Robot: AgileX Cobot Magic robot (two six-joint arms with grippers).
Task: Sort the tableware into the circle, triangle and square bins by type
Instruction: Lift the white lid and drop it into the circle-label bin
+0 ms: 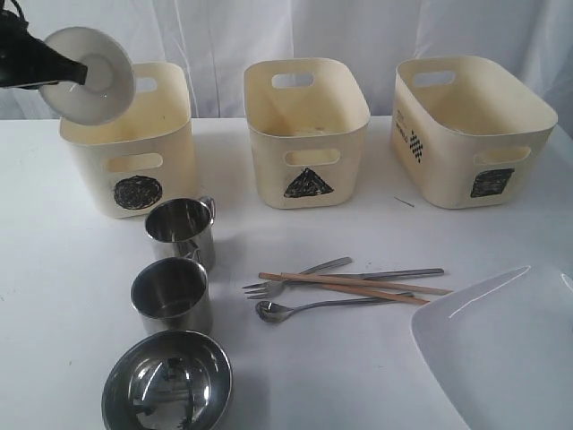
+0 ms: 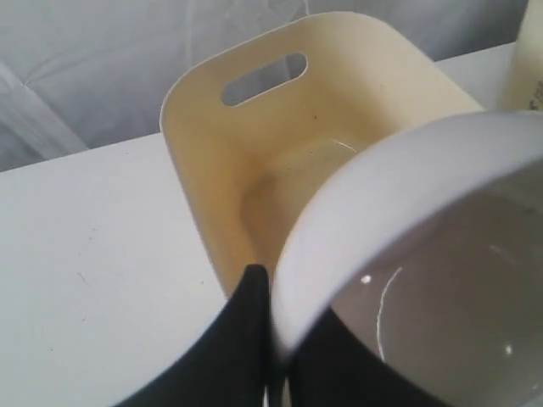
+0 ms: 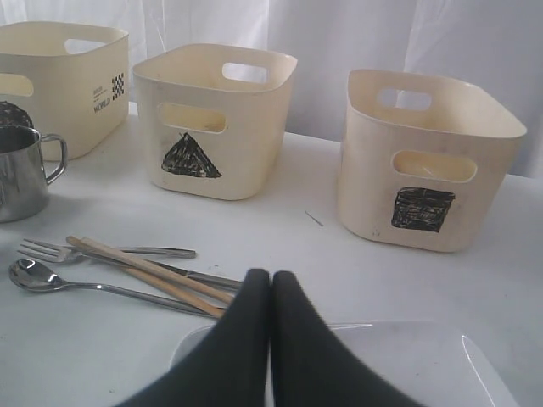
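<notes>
The left gripper [image 1: 81, 73] is clenching the rim of the small white dish [image 1: 103, 63] and holding it tilted on edge in the air above the circle bin [image 1: 134, 157], at the left end of the row. In the left wrist view that bin is showing only its cream floor and walls beneath the dish. The triangle bin [image 1: 304, 134] is standing in the middle and the square bin [image 1: 474, 134] on the right, each apart from its neighbour; what I can see of their insides is plain cream plastic.

In front of the circle bin, two steel mugs [image 1: 181, 231] are standing upright one behind the other, and the steel bowl [image 1: 167, 385] is sitting nearest the table [image 1: 54, 269] edge, its shiny inside reflecting the room. The fork [image 1: 286, 282], spoon [image 1: 313, 307], knife [image 1: 394, 273] and chopsticks [image 1: 358, 287] are lying bunched together before the triangle bin.

The right gripper [image 3: 271, 280] is hanging over the large white plate [image 1: 501, 349] with its fingers pressed together, gripping nothing.
</notes>
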